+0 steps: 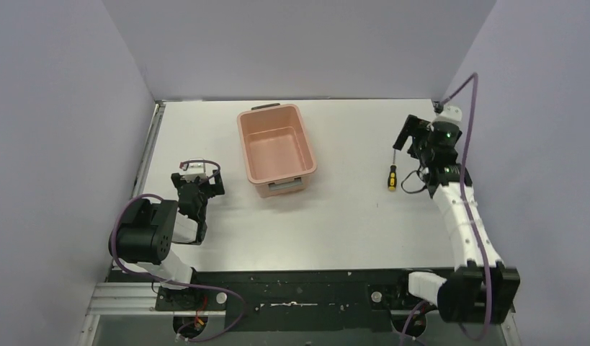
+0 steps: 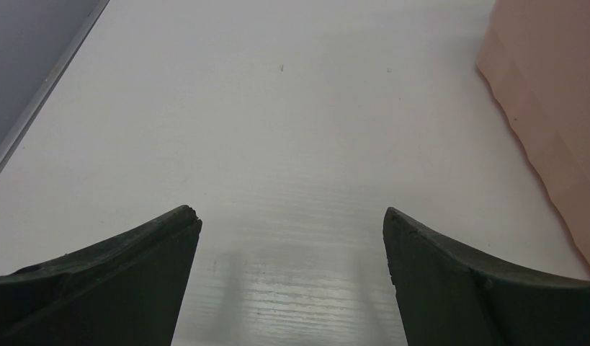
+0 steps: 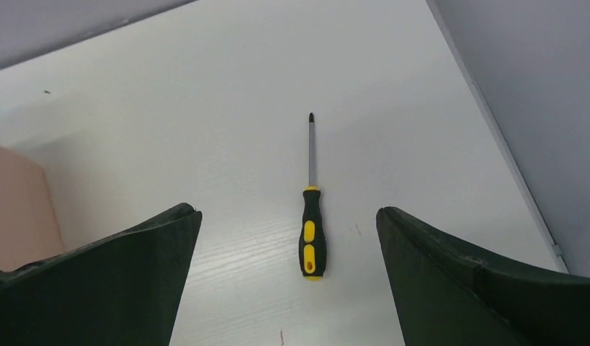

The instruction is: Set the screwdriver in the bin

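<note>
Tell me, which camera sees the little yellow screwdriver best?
The right wrist view: the screwdriver lies whole and large, tip to handle, between the open jaws. The top view shows it tiny. The left wrist view misses it.

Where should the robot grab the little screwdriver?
By the fat yellow-and-black handle, coming straight down from above. The screwdriver lies flat on the table, and its shaft is thin. The right gripper should close its fingers across it.

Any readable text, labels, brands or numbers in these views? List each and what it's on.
None readable in any view.
The slim yellow-and-black-handled screwdriver shows no print on handle or shaft.
The salmon-pink rectangular plastic bin is plain, with no label visible.
</note>
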Controlling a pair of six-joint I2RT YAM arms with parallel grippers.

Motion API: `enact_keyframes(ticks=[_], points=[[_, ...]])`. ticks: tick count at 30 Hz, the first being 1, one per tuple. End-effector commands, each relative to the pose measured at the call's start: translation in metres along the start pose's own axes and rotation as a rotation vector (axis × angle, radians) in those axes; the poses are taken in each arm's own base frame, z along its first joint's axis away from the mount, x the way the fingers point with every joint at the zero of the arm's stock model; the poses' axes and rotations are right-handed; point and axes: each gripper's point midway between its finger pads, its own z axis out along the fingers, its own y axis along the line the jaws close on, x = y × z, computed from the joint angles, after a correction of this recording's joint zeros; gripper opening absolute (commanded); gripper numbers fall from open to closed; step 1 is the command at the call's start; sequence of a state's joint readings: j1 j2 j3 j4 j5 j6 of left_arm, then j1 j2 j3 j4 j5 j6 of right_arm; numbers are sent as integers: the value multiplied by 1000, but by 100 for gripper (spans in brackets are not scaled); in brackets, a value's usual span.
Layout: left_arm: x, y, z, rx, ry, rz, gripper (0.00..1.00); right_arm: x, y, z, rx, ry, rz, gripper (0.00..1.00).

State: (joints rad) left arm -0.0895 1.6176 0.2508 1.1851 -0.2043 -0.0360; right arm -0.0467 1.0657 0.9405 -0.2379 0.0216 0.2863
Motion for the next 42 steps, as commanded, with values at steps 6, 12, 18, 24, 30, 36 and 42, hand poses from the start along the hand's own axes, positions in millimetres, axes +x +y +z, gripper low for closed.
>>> enact_keyframes(ticks=[6,12,18,24,30,36,42], points=[[-10,1,2,4,-34,1,97,116,-23,90,104,589,-153,89],[-10,0,2,5,-35,0,97,172,-25,122,92,728,-158,72],[-10,0,2,5,-34,1,97,201,-43,127,161,799,-204,27],[-10,0,2,5,-34,1,97,130,-28,124,150,704,-214,0],[-10,1,2,4,-34,0,97,27,2,101,96,618,-211,0],[-10,1,2,5,-34,1,97,-39,56,74,7,498,-166,0],[-10,0,2,5,-34,1,97,-61,211,39,-309,322,-131,0]])
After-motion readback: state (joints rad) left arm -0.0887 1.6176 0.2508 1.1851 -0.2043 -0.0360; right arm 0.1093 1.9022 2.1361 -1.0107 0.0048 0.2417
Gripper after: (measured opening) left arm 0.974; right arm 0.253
